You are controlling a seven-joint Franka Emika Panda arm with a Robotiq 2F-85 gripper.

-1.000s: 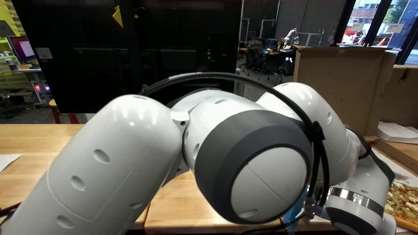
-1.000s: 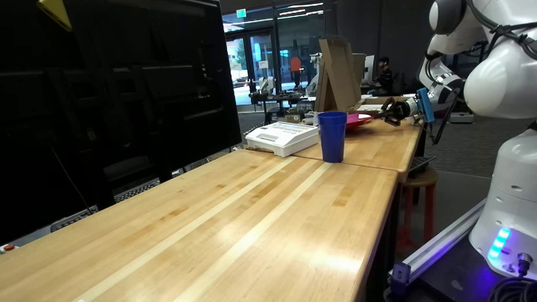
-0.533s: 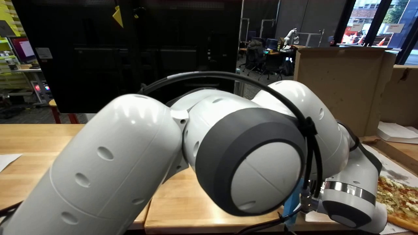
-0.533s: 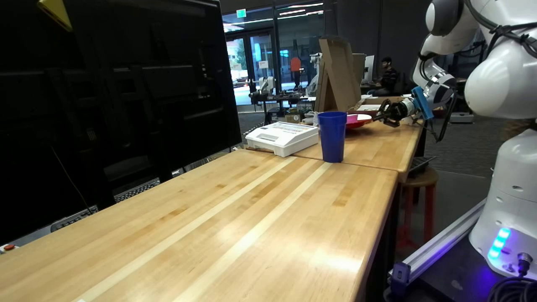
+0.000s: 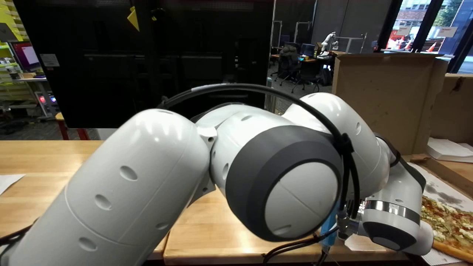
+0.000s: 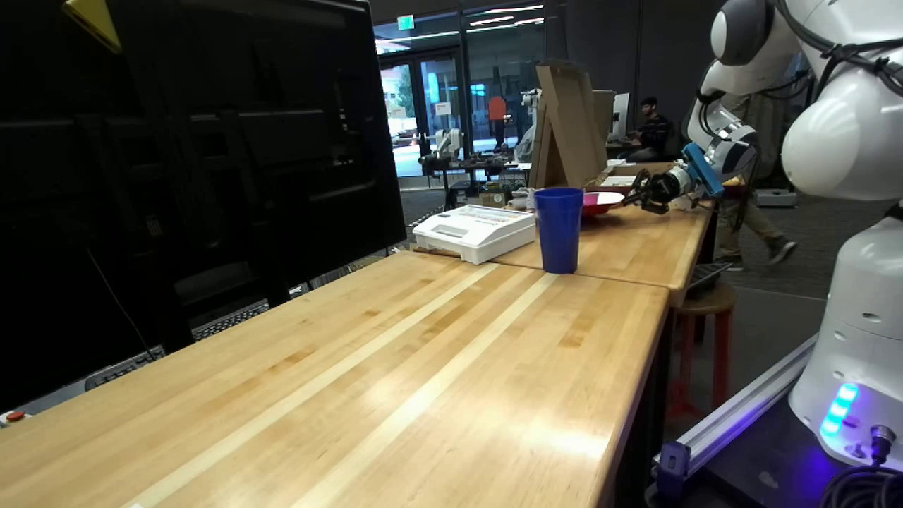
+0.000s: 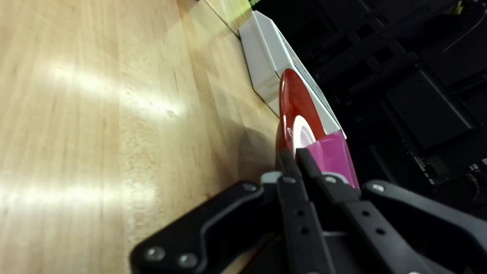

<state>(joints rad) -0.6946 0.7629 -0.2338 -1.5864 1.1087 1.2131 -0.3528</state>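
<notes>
In the wrist view my gripper (image 7: pixel 293 151) has its black fingers nearly together, with a narrow gap. The near rim of a red plate (image 7: pixel 295 93) appears to be between them; the fingertips partly hide it. On the plate are a white dish (image 7: pixel 302 131) and a pink cup (image 7: pixel 333 154), beside and behind the upper finger. A shadow falls on the table next to the plate. In an exterior view my gripper (image 6: pixel 629 201) is at the right side of the red plate (image 6: pixel 598 209), which is partly hidden by the blue cup. In an exterior view (image 5: pixel 391 210) the arm hides the gripper and plate.
A blue cup (image 6: pixel 559 233) and a white case (image 6: pixel 474 231) stand on the wooden table (image 6: pixel 395 367). An open cardboard box (image 5: pixel 384 99) holds pizza (image 5: pixel 451 225). A large black screen (image 5: pixel 166 66) stands behind the table. A person's legs (image 6: pixel 755 226) show beyond the table edge.
The arm and gripper have shifted slightly left and lower in an exterior view. More of the white dish shows. The gripper stays at the plate. A person has walked in behind the arm.
</notes>
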